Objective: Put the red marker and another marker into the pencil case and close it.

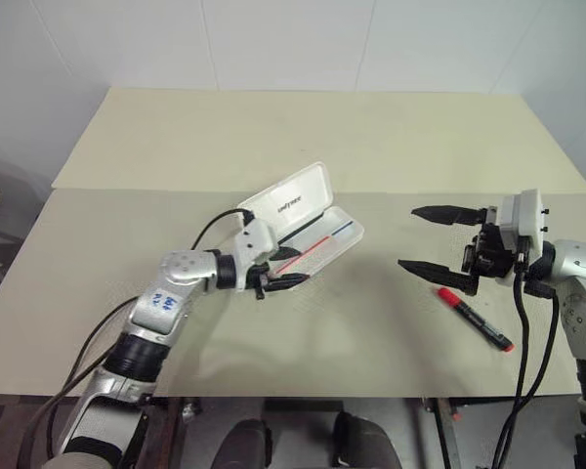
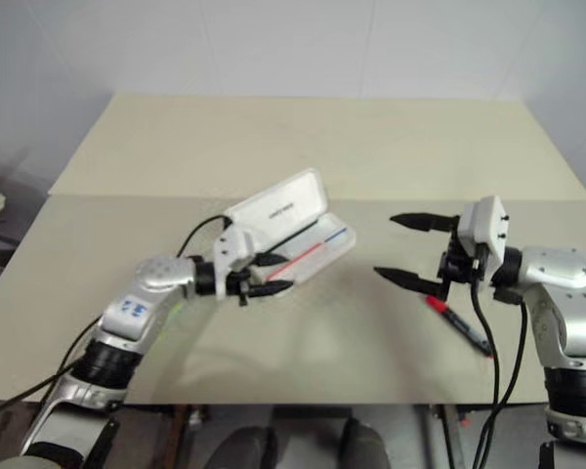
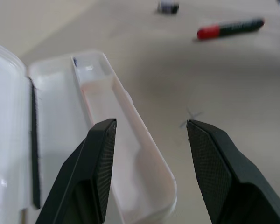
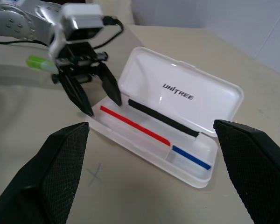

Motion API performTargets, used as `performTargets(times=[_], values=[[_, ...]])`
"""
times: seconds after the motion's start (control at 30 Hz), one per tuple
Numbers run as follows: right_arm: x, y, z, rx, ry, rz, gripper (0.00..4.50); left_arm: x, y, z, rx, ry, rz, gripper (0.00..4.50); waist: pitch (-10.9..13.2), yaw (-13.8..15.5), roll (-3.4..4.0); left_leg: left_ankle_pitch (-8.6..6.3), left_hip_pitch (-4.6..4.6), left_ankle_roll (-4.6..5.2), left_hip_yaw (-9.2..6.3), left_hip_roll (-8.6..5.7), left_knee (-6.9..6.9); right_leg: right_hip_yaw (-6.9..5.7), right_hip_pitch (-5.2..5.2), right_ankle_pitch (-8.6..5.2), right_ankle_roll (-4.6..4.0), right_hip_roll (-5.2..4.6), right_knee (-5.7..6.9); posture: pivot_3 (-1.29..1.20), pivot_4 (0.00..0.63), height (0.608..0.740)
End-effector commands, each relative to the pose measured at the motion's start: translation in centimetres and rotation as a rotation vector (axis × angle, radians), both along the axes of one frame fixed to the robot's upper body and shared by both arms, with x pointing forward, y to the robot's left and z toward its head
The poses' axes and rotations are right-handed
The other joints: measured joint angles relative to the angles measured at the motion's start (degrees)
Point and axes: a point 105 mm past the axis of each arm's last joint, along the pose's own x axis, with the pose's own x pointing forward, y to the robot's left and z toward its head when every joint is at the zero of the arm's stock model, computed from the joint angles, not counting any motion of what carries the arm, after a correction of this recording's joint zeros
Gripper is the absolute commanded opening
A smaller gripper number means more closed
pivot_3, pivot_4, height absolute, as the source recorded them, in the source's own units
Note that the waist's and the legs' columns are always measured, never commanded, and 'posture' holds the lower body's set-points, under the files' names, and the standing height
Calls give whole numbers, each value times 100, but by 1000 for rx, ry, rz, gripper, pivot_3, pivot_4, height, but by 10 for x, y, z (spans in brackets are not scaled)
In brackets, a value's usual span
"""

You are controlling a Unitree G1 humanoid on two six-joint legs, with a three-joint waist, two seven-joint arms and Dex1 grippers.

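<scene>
The white pencil case [image 1: 298, 200] lies open in the middle of the table, its lid tilted up and back. My left gripper [image 1: 288, 271] is open at the case's near-left end. One finger is over the tray and the other over the table, so the front wall [image 3: 149, 154] lies between them. The red marker [image 1: 474, 318] lies on the table to the right, with my right gripper [image 1: 408, 237] wide open just above and left of it, holding nothing. The lime-green marker [image 4: 39, 62] lies on the table behind my left gripper.
Inside the tray, a thin red line [image 4: 133, 123] and a blue line [image 4: 191, 157] mark the dividers. A small pencilled cross [image 4: 95, 173] is on the table in front of the case. The table's front edge [image 1: 303, 396] runs close below both arms.
</scene>
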Motion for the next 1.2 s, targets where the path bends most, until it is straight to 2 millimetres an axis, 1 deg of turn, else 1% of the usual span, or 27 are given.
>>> performTargets(times=[0.03, 0.17, 0.3, 0.4, 0.6, 0.7, 0.8, 0.87, 0.9, 1.0, 1.03, 1.2], values=[[-7, 5, 10, -24, -22, 57, 4500, 4, -4, 2, 40, -18, 12, 2524, 0, -7, 0, 0, 0, 0, 1, 0, 0, 0, -1, 0, 0, 0, 0, 0, 150, 740], [-9, 9, 11, -30, -15, 87, 4500, 2, -5, -6, 97, 16, 15, 2524, 0, -6, 0, 0, 0, 0, 3, -1, 1, 2, -1, 0, 0, 0, -1, 0, 150, 740], [-10, 11, 10, -26, -19, 91, 4500, -3, -7, -10, 138, 50, -1, 2524, 0, 14, 0, 0, 0, 0, 1, 1, 3, 2, 0, 0, 0, 0, 0, 0, 150, 740], [-11, 13, 10, -19, -26, 90, 4500, -6, -5, -15, 181, 76, 5, 2524, 0, 10, 0, 0, 1, 0, 1, -2, 6, 6, 2, 0, 1, -1, 0, 0, 150, 740], [-11, 17, 16, 1, -64, 89, 4500, -22, 0, -30, 313, 202, -35, 2524, 0, -7, 0, 0, 3, 0, 3, 1, 4, 8, 0, 0, 1, 1, 1, 0, 150, 740], [-11, 20, 20, 10, -83, 91, 4500, -29, 7, -40, 411, 270, -55, 2524, -1, -9, 0, 0, 5, 0, 4, 2, 3, 12, 1, 0, 1, 3, 1, 0, 150, 740], [-11, 24, 24, 17, -99, 97, 4500, -26, 10, -45, 470, 278, -55, 1960, -1, -23, 0, -1, 11, -1, 10, 2, -1, 21, 0, 0, 1, 6, 1, 0, 150, 740], [-12, 25, 26, 18, -106, 98, 4500, -24, 9, -45, 475, 275, -55, 1421, -1, -21, 0, -1, 12, -1, 12, 3, -2, 24, 0, 0, 1, 7, 0, 0, 150, 740], [-12, 25, 26, 18, -109, 99, 4500, -23, 8, -45, 475, 272, -54, 1019, -1, -19, 0, -1, 12, -1, 12, 4, -2, 24, -1, 0, 1, 8, 0, 0, 150, 740], [-12, 27, 31, 20, -124, 100, 4500, -23, 6, -46, 483, 267, -64, 215, -2, -10, 1, -1, 13, -1, 12, 3, -2, 27, 0, 0, 1, 9, 1, 0, 150, 740], [-13, 28, 32, 22, -130, 100, 4500, -22, 4, -47, 482, 265, -65, 156, -2, 2, 1, -1, 13, -1, 15, 2, -2, 32, 0, 0, 1, 8, 0, 0, 150, 740], [-13, 30, 35, 21, -139, 102, 4500, -26, -2, -51, 482, 269, -86, 137, -4, 44, -3, -1, 16, -1, 9, 1, 7, 34, 7, 0, 1, 8, 6, 0, 150, 740]])
